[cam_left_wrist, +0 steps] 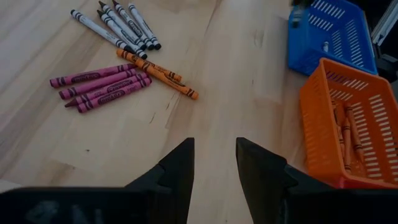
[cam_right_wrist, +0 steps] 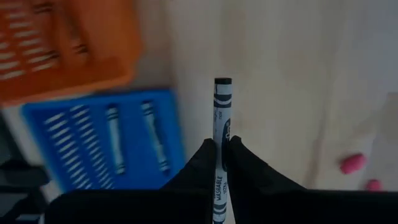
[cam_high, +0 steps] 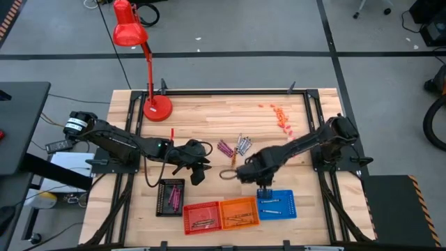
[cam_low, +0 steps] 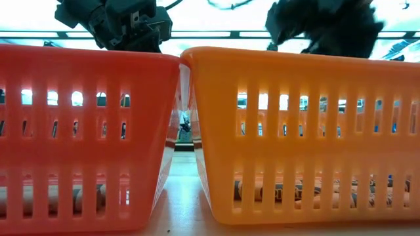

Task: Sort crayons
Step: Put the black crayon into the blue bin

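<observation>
Right up close, the right hand (cam_right_wrist: 219,148) is pinching a grey crayon (cam_right_wrist: 221,118) tight between its fingers, hanging just above the blue basket (cam_high: 276,204), where two more grey ones are lying. Beside it the orange basket (cam_high: 239,212) and the red basket (cam_high: 203,217) are standing wall to wall along the counter's (cam_high: 209,115) near edge, with a black tray (cam_high: 171,197) past the red one. The left hand (cam_left_wrist: 214,163) is hovering open and empty over bare wood, plenty of room around it. Ahead of it the loose crayons (cam_left_wrist: 109,56) are lying mid-counter: pink, orange and grey in a close cluster. A red lamp (cam_high: 157,106) is sitting near the far edge.
</observation>
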